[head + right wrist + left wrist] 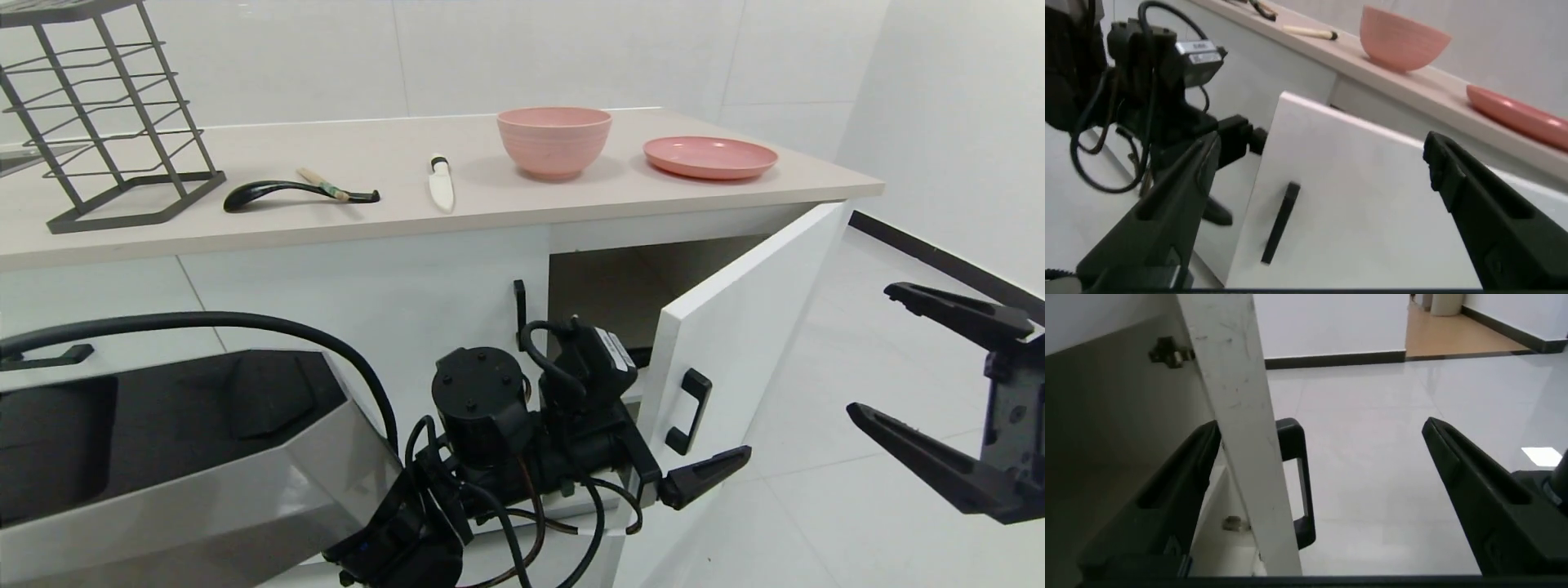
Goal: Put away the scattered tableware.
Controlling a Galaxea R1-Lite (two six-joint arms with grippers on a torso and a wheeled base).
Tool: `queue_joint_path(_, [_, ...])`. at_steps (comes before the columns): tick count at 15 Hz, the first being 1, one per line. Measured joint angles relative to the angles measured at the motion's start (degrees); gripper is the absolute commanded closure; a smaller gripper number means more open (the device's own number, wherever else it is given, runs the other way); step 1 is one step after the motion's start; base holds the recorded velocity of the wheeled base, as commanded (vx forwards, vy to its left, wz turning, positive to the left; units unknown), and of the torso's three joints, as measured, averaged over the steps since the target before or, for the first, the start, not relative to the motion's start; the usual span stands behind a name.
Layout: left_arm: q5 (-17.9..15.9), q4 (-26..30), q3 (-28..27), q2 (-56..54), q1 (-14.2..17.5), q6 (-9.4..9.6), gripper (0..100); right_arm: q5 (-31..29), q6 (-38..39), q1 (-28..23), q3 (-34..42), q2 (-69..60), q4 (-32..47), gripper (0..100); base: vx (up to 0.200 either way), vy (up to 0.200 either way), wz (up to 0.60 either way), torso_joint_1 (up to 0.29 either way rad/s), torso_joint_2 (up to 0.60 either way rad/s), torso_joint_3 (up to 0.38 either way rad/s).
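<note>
Left gripper (1321,429), jaws wide, straddles the door's (1241,416) free edge beside the handle (1298,482). It should pull along the hinge arc, without twisting. Right gripper (872,349), wide too, hangs clear.

My right claw (1323,145) has its fingers spread wide, and between them I see the open white cabinet door (1372,204) with its black handle (1280,222) facing me. The left arm (1167,82) sits at the door's free edge. On the bench (1437,82) above, a pink bowl (1404,38) stands between a pink plate (1519,108) and a knife (1308,32).
</note>
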Motion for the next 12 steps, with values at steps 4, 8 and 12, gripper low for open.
queue_joint_path(4, [0.0, 0.0, -1.1, 1.6, -2.5, -0.02, 0, 0.1, -1.0, -1.2, -1.5, -3.4, 0.0, 0, 0.000, 0.000, 0.00, 0.000, 0.00, 0.000])
queue_joint_path(8, [-0.3, 0.2, -3.2, 4.5, -5.4, -0.32, 0, 0.2, -1.3, -1.5, -3.1, -5.9, 0.0, 0, 0.000, 0.000, 0.00, 0.000, 0.00, 0.000])
queue_joint_path(12, [-0.4, 0.2, -9.9, 9.5, -11.4, -0.62, 0, 0.3, -1.3, -1.5, -5.2, -7.5, 0.0, 0, 0.000, 0.000, 0.00, 0.000, 0.00, 0.000])
